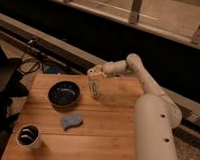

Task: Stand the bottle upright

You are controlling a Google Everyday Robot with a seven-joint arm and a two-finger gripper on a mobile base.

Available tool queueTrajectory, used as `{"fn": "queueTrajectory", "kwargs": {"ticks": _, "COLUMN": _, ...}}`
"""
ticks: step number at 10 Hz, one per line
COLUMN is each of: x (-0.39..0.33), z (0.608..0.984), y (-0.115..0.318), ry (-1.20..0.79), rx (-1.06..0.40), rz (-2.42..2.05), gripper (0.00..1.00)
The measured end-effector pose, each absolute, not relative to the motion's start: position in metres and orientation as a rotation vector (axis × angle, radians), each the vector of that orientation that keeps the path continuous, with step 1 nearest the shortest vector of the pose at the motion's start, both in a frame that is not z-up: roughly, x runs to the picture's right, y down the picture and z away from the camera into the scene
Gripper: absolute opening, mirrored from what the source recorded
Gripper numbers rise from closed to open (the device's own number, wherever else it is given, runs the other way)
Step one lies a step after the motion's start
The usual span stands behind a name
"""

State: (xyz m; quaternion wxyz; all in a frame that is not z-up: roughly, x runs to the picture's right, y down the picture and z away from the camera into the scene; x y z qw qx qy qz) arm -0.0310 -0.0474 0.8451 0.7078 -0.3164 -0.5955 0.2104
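On the wooden table (pixel 110 145), taking its middle as the centre of the dial, a striped cup (pixel 29 136) stood at 8 o'clock and a dark bowl (pixel 64 93) at 11 o'clock. A blue sponge (pixel 71 122) lay near the centre, at the bowl's 6 o'clock. The bottle (pixel 95 89) was at 1 o'clock, just beside the bowl on its 3 o'clock side and apart from it. It looked close to upright, with its base at or near the wood. The gripper (pixel 96 72) sat at the bottle's 12 o'clock, right at its top end, and the arm (pixel 139 71) reached in from 3 o'clock. Whether the gripper was clamped on the bottle or clear of it could not be told.

The bottle was pale and slim, and it was judged to be light plastic. Such a bottle would likely be smooth enough to slip, soft enough to dent under a hard squeeze, and easy to topple on a narrow base. The safest hold seemed to be across the upper body just under the cap, leaving the base free to settle flat.

The count was one bottle, one bowl, one sponge, one cup and one gripper
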Motion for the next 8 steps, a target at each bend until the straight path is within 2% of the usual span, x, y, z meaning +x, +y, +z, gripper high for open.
{"fn": "queueTrajectory", "kwargs": {"ticks": 4, "x": -0.0274, "z": 0.8459, "y": -0.0457, "ry": -1.323, "rx": -0.699, "rz": 0.473, "gripper": 0.78}}
{"fn": "queueTrajectory", "kwargs": {"ticks": 8, "x": -0.0197, "z": 0.8430, "y": -0.0485, "ry": -1.316, "rx": -0.677, "rz": 0.477, "gripper": 0.80}}
